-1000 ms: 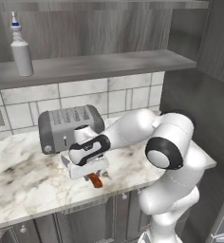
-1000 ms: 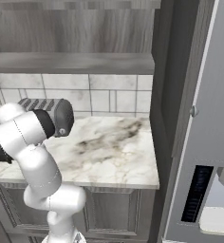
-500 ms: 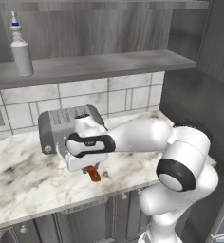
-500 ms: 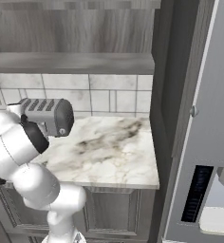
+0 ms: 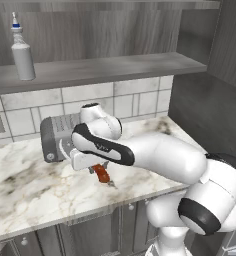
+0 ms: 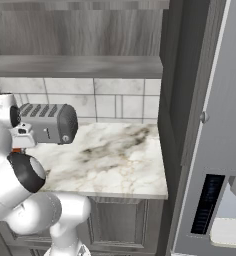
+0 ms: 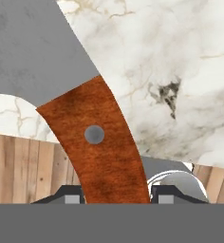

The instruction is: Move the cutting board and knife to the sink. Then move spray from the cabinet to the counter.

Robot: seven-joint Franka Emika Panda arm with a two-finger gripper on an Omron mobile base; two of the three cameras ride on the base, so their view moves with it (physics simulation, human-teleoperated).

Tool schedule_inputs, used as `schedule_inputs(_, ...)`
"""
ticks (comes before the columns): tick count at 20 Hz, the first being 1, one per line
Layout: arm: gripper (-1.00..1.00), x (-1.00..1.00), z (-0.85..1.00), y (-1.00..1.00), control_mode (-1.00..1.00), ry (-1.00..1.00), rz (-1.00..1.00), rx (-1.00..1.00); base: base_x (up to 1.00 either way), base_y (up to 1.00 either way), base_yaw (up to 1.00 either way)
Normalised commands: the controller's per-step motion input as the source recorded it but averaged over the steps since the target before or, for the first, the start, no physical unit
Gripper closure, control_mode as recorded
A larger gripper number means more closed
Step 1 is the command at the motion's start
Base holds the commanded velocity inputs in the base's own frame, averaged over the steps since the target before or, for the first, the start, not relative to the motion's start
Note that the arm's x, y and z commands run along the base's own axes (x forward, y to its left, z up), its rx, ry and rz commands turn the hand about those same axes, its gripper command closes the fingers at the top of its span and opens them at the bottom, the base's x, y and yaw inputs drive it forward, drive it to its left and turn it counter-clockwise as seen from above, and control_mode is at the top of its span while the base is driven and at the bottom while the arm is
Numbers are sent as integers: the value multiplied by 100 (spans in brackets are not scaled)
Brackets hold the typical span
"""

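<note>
Item, nearest: two-finger gripper (image 7: 116,193) of the white arm, seen in the hand view clenched on the small knife (image 7: 92,137); the reddish-brown wooden handle with one grey rivet runs up between the two dark finger tips, and the broad grey blade carries on toward 11 o'clock. In the left base view the same knife (image 5: 102,174) shows as a red-brown stub under the hand, just above the countertop.

Item: flat light-brown wooden floor past the counter's edge, a plank-grained strip behind the handle at 8 o'clock in the hand view, with a further piece at 4 o'clock. A rounded grey and white body lies over it at 5 o'clock; what it is cannot be told.

Item: white marble-look counter (image 5: 30,190) with grey-brown veining, beneath the knife; in the right base view its bare stretch (image 6: 115,155) spreads toward 3 o'clock.

Item: grey slotted toaster (image 6: 47,122), on the counter against the tiled wall, partly behind the arm in the left base view.

Item, farthest: slim pale grey-white spray bottle (image 5: 22,55) with blue-and-white nozzle, upright on the plain grey shelf of the dark wood-grain wall cabinet (image 5: 105,67), at 10 o'clock in the left base view, well apart from the gripper.
</note>
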Motion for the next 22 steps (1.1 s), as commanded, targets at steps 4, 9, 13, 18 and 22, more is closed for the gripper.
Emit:
schedule_inputs(4, 100, -50, 71, -21, -100, 0, 0, 0, 0, 0, 0)
schedule_inputs(9, 100, -44, 48, -15, -100, 0, 0, 0, 0, 0, 0)
schedule_inputs(13, 100, -21, 36, -4, -100, 0, 0, 0, 0, 0, 0)
schedule_inputs(18, 100, -6, 28, -9, -100, 0, 0, 0, 0, 0, 0)
schedule_inputs(22, 100, -1, 6, -1, 100, 0, 0, 0, -14, 0, 0)
